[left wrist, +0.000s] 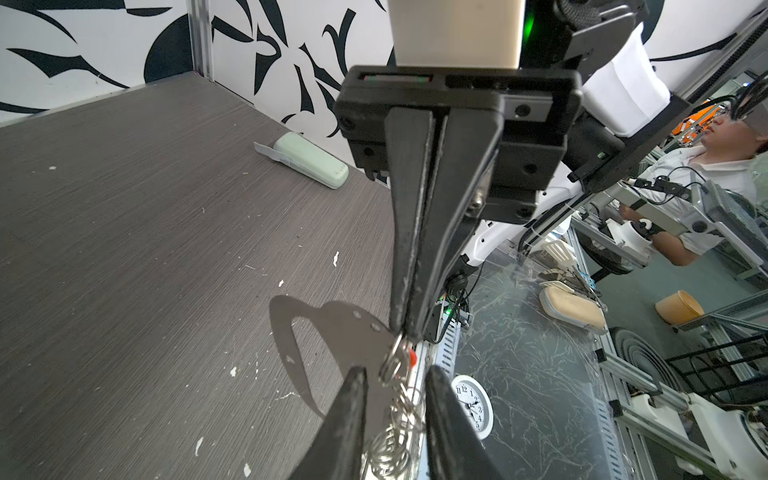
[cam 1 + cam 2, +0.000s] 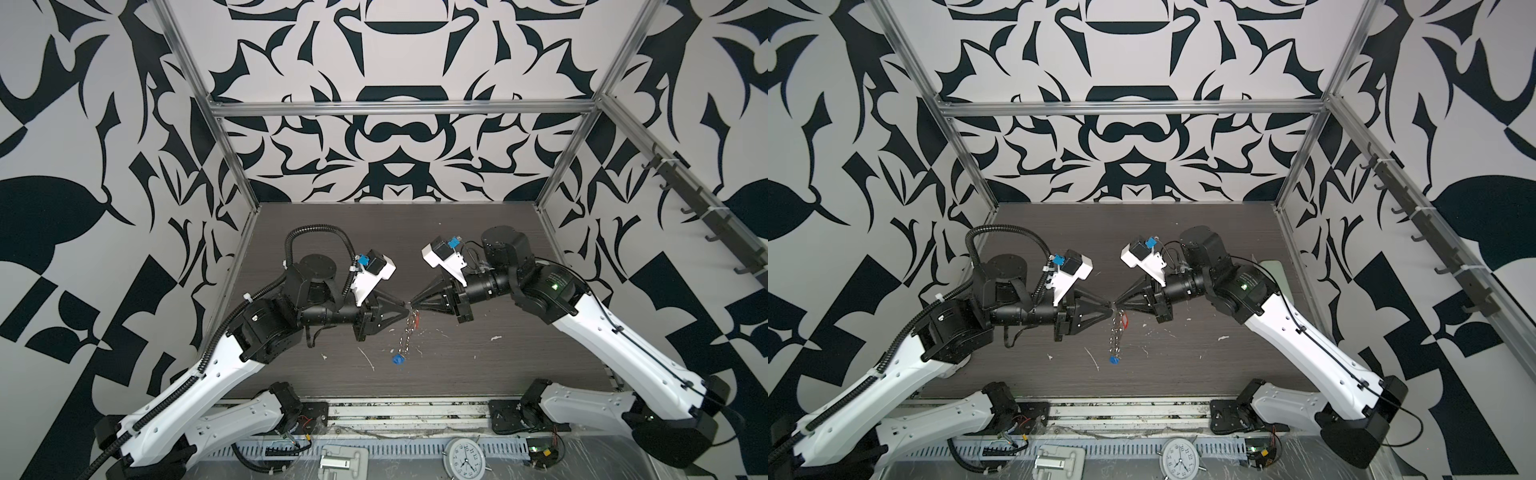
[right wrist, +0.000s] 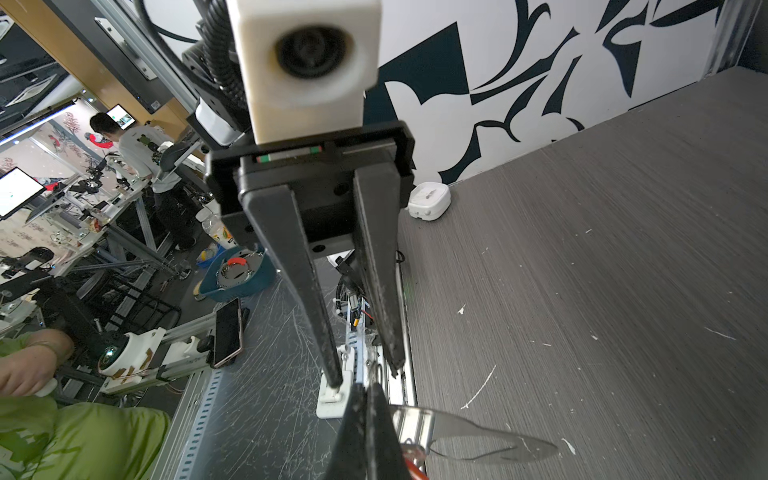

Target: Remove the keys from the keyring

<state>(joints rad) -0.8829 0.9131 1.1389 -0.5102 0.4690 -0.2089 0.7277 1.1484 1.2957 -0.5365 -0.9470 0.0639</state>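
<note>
Holding the keyring (image 1: 404,409) aloft, the right gripper (image 1: 405,332) pinches its top ring. The left gripper (image 1: 395,376) is spread around it lower down, gripping nothing. Next it should probably catch the red-tagged key (image 1: 412,357).

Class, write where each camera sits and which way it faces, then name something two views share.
A top view: overhead at the front, facing down and back; left arm, right arm, left gripper, right gripper.
A top view: alongside, same heading; same arms.
Left wrist: on left arm, facing the right gripper; own fingers.
Right wrist: on right arm, facing the left gripper; own fingers.
Shared: keyring, in all four.
</note>
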